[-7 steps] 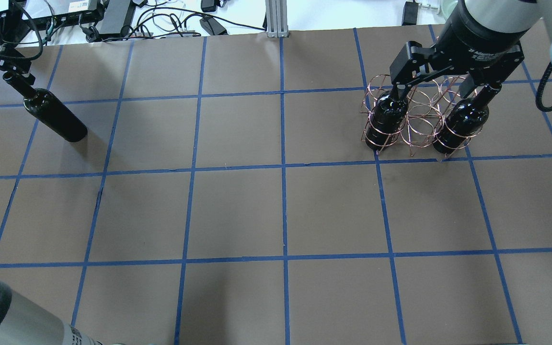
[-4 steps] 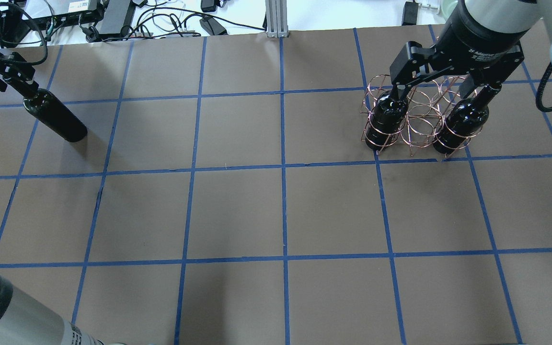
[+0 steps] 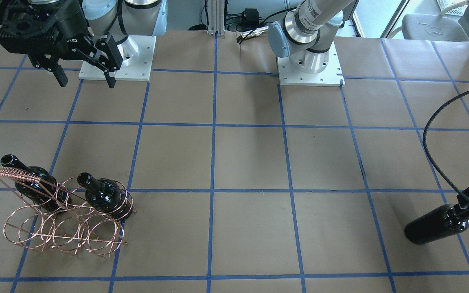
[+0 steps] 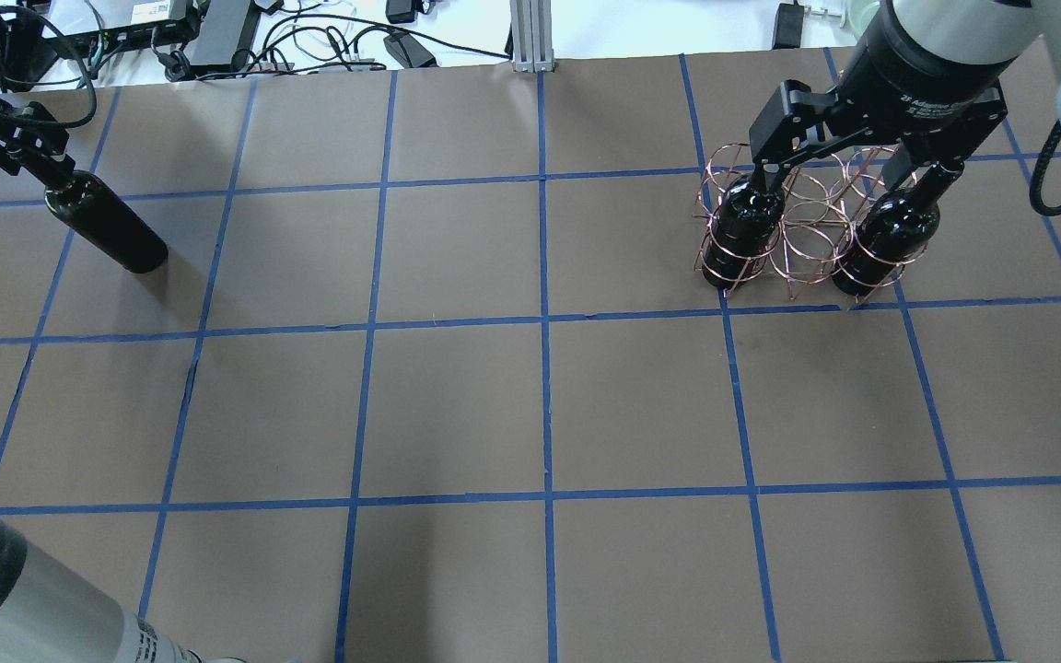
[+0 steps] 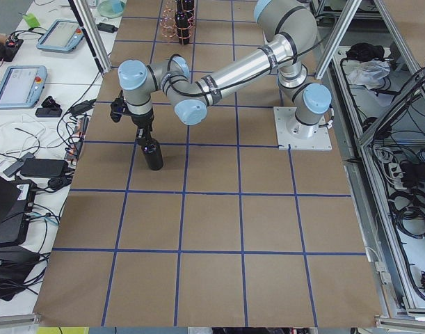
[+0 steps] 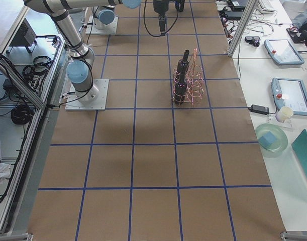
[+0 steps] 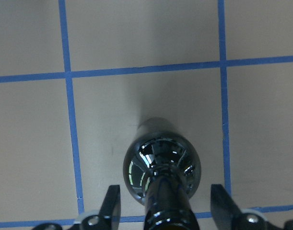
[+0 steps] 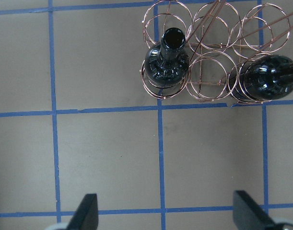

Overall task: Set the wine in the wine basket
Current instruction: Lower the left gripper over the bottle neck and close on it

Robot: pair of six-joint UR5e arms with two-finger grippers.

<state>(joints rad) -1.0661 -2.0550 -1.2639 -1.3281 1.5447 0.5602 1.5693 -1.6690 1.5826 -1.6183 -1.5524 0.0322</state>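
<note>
**Two-arm cell, bottle-loading task.** The table (image 4: pixel 457 405) is covered in brown paper and marked into squares by blue tape. At the far left stands the wine (image 4: pixel 107 226), a glossy dark bottle, upright on the paper. It is well apart from the wine basket (image 4: pixel 798 230), which sits at the far right. The left gripper (image 7: pixel 165 211) is lowered over the bottle's slim neck. In the wrist view its fingers (image 7: pixel 110 206) stand spread on either side of the neck, with a gap between each finger and the glass, so nothing is pinched. The wine basket is a copper wire rack of round rings with a coil-wrapped handle bar (image 3: pixel 14 175). Two other bottles (image 3: pixel 106 197) stand upright in it, in the two outer rings of the row nearer the robot, with one ring between them. The right gripper (image 3: pixel 86 81) hangs high above the table on the basket's side, its fingers spread wide and holding nothing. White lettering on its black body reads "2F Adaptive" in the overhead view; the rest of that line is too small to make out. In the front-facing view the same body shows a logo fragment, the letters "TIQ".
</note>
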